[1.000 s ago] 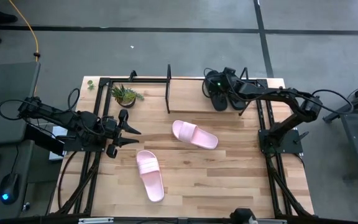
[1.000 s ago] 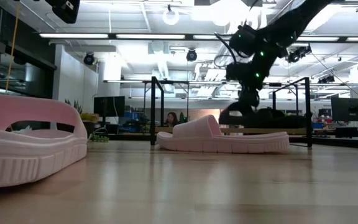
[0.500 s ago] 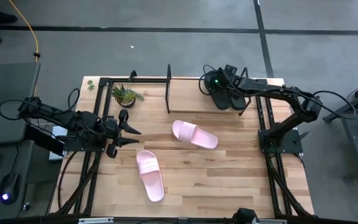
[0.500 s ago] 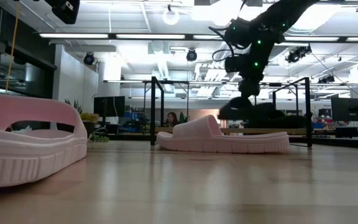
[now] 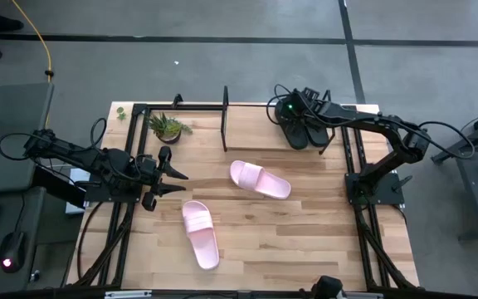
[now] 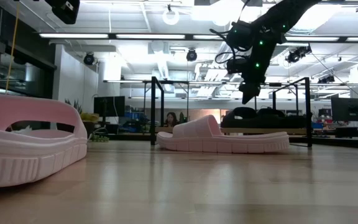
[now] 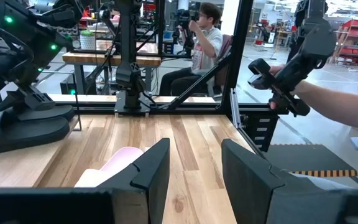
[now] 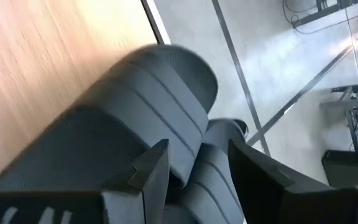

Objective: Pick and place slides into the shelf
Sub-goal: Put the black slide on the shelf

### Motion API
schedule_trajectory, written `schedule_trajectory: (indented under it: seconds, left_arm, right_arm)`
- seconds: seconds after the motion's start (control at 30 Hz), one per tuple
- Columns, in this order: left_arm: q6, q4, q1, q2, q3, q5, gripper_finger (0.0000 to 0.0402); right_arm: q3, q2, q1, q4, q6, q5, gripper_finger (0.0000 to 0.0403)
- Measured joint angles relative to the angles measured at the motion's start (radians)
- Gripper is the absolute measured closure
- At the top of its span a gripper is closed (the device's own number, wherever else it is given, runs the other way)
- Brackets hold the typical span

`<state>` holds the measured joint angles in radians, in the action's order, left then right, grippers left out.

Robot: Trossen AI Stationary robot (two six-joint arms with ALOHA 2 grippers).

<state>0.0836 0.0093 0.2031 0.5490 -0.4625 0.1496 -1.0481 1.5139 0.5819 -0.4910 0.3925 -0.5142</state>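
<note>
Two matte black slides (image 5: 305, 129) lie side by side on the light board of the shelf (image 5: 247, 124) at the table's far right; in the low view they (image 6: 263, 114) rest sole-down on the board (image 6: 263, 130). My right gripper (image 6: 248, 98) hangs open just above them, touching nothing; its wrist view looks down past the fingers (image 8: 194, 168) onto the ribbed black straps (image 8: 148, 118). Two pale pink slides lie sole-down on the tabletop, one mid-table (image 5: 260, 179), one nearer (image 5: 200, 234). My left gripper (image 5: 175, 174) waits open at the table's left side (image 7: 194, 174).
A small potted plant (image 5: 168, 126) stands at the shelf's left end. Black upright rods of the shelf (image 5: 225, 116) rise at the far edge. Dark frame rails run along both table sides. People (image 7: 207, 37) are in the room beyond the table's right side.
My right gripper has risen off the left black slide and drawn slightly toward the far edge. That slide, tipped up at its outer end half a second ago, now lies flat on the shelf board beside the other black one.
</note>
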Motion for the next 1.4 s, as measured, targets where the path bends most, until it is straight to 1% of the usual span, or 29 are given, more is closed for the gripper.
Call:
schedule_trajectory:
  seconds: [0.07, 0.1, 0.3, 0.37, 0.43, 0.5, 0.63, 0.73, 0.93, 1.13, 1.23, 1.4]
  left_arm:
    - [0.000, 0.000, 0.000, 0.000, 0.000, 0.000, 0.0273]
    - [0.000, 0.000, 0.000, 0.000, 0.000, 0.000, 0.0273]
    - [0.000, 0.000, 0.000, 0.000, 0.000, 0.000, 0.0273]
    - [0.000, 0.000, 0.000, 0.000, 0.000, 0.000, 0.0273]
    - [0.000, 0.000, 0.000, 0.000, 0.000, 0.000, 0.0273]
    - [0.000, 0.000, 0.000, 0.000, 0.000, 0.000, 0.0273]
    - [0.000, 0.000, 0.000, 0.000, 0.000, 0.000, 0.0273]
    - [0.000, 0.000, 0.000, 0.000, 0.000, 0.000, 0.0273]
    - [-0.008, 0.000, 0.000, 0.001, 0.000, 0.000, 0.0273]
    - [-0.008, 0.000, 0.000, 0.003, 0.000, 0.000, 0.0273]
    - [-0.008, 0.000, 0.000, 0.004, 0.000, 0.000, 0.0273]
    - [-0.008, 0.000, 0.000, 0.004, 0.000, 0.000, 0.0273]
  right_arm:
    - [0.000, 0.000, 0.000, 0.031, 0.006, 0.036, 0.0249]
    - [0.000, 0.000, 0.000, 0.048, 0.011, 0.073, 0.0249]
    - [0.000, 0.000, 0.000, 0.158, 0.038, 0.353, 0.0249]
    - [0.000, 0.000, 0.007, 0.181, 0.046, 0.420, 0.0249]
    - [0.000, 0.004, 0.015, 0.200, 0.046, 0.445, 0.0249]
    - [0.000, 0.017, 0.028, 0.208, 0.045, 0.448, 0.0249]
    - [0.000, 0.062, 0.055, 0.212, 0.036, 0.491, 0.0249]
    - [0.002, 0.094, 0.068, 0.213, 0.039, 0.494, 0.0249]
    - [0.002, 0.125, 0.075, 0.274, 0.034, 0.498, 0.0249]
    - [0.002, 0.142, 0.075, 0.238, 0.026, 0.347, 0.0249]
    - [0.002, 0.142, 0.071, 0.223, 0.013, 0.291, 0.0249]
    - [0.002, 0.142, 0.072, 0.219, -0.003, 0.253, 0.0249]
